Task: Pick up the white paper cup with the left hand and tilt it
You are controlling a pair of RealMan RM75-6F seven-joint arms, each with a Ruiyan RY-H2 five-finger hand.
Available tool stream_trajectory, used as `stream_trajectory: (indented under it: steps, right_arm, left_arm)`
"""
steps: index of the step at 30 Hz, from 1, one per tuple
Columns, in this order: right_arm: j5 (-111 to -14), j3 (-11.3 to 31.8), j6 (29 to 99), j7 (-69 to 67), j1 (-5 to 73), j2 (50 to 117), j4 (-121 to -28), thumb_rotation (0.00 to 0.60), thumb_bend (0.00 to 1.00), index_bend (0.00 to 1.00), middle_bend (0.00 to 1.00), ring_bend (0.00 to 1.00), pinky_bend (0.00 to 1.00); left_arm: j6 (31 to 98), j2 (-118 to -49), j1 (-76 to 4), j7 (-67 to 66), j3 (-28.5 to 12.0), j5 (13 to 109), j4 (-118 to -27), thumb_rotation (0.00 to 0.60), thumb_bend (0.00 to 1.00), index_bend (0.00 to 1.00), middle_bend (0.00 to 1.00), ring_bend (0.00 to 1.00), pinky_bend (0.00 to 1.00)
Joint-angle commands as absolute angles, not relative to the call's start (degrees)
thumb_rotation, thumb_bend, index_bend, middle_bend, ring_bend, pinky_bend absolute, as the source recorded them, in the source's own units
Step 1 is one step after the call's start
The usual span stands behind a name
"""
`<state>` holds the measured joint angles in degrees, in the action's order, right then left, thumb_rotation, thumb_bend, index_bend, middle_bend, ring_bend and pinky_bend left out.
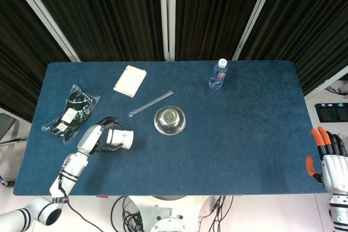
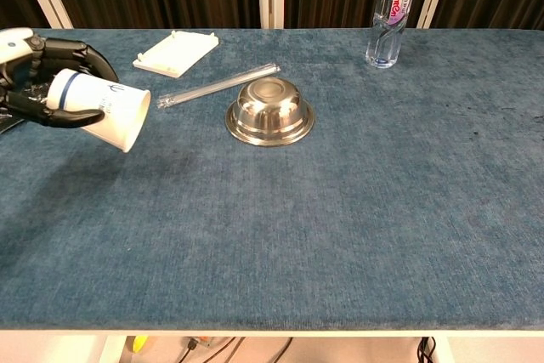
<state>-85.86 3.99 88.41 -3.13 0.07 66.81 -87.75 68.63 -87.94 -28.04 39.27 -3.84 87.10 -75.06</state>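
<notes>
My left hand grips the white paper cup with the blue band and holds it above the blue table, tipped nearly on its side. The cup's open mouth points right, toward the steel bowl. From the head view the left hand and the cup lie left of the bowl. My right hand hangs off the table's right edge, fingers apart and holding nothing.
A clear tube lies behind the bowl, a white flat box further back left, and a black packet at the left edge. A water bottle stands at the back.
</notes>
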Motion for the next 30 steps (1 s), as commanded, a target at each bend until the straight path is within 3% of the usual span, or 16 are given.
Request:
stream_trajectory:
  steps: [1, 7, 12, 17, 22, 26, 30]
  right_arm:
    - [-85.86, 3.98, 88.49, -3.19, 0.03, 66.81, -87.7, 0.6, 0.48, 0.0, 0.0, 0.0, 0.0]
    - [-86.28, 3.93, 88.93, -3.59, -0.07, 66.52, -87.94, 0.6, 0.48, 0.0, 0.0, 0.0, 0.0]
    - [-86.21, 3.96, 88.89, -3.63, -0.04, 66.42, -87.91, 0.6, 0.48, 0.0, 0.0, 0.0, 0.0]
    - [-86.39, 3.85, 88.78, -3.41, 0.04, 66.41, -87.97, 0.6, 0.48, 0.0, 0.0, 0.0, 0.0]
    - [-86.21, 3.87, 88.8, -3.44, -0.02, 66.41, -87.87, 0.6, 0.48, 0.0, 0.0, 0.0, 0.0]
    - [-86.01, 3.99, 89.09, -3.68, -0.2, 66.3, -87.77, 0.6, 0.48, 0.0, 0.0, 0.0, 0.0]
    - [-85.93, 4.03, 89.32, -3.67, -0.35, 66.13, -87.7, 0.6, 0.48, 0.0, 0.0, 0.0, 0.0]
  left_arm:
    - [68.54, -92.6, -28.0, 45.55, -3.78, 87.08, -69.68, 0.6, 0.24, 0.41, 0.46, 0.15, 0.16]
    - [67.97, -94.49, -28.2, 50.39, -3.11, 87.53, -66.26, 0.6, 0.24, 0.41, 0.44, 0.14, 0.15]
    - [68.88, -95.25, -28.38, 52.47, -1.89, 89.5, -63.46, 0.6, 0.24, 0.38, 0.35, 0.11, 0.12]
    - [70.41, -95.74, -28.36, 52.23, -0.38, 91.7, -61.21, 0.6, 0.22, 0.24, 0.24, 0.05, 0.1]
    - [71.28, -95.86, -28.19, 51.44, 0.13, 92.17, -60.17, 0.6, 0.18, 0.19, 0.23, 0.03, 0.1]
    - [73.59, -94.37, -28.25, 47.74, 0.11, 93.51, -61.17, 0.6, 0.18, 0.18, 0.21, 0.01, 0.09]
    - [72.0, -87.26, -29.7, 33.82, 1.18, 95.63, -68.71, 0.6, 0.18, 0.16, 0.15, 0.0, 0.04]
